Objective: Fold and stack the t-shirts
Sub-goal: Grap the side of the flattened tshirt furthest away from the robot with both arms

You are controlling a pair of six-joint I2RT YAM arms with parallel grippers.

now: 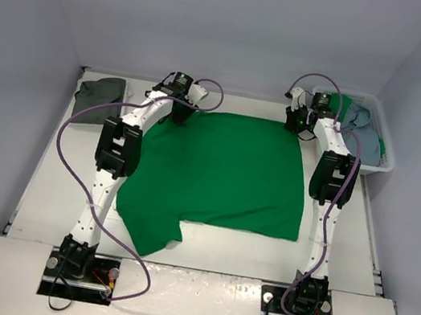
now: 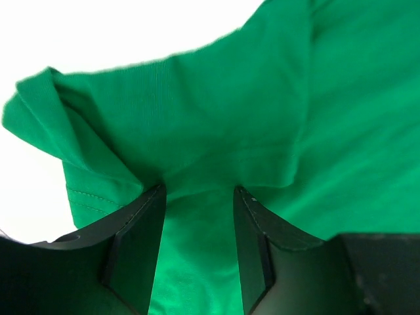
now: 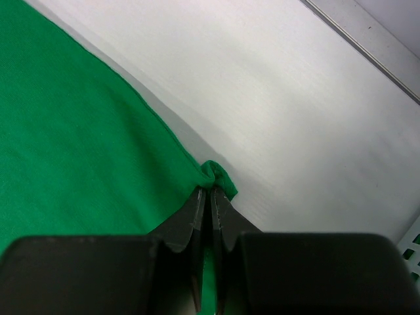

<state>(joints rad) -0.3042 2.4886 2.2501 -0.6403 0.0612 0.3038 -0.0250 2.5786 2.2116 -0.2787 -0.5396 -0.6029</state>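
Observation:
A bright green t-shirt lies spread flat across the middle of the table, one sleeve hanging toward the near left. My left gripper is at its far left corner. In the left wrist view that gripper stands open, with wrinkled green cloth under and between its fingers but not pinched. My right gripper is at the shirt's far right corner. The right wrist view shows it shut on a small bunched fold of the green hem. A dark grey t-shirt lies folded at the far left.
A white laundry basket stands at the far right and holds blue-grey cloth. Its corner shows in the right wrist view. White table surrounds the shirt, with walls close on three sides.

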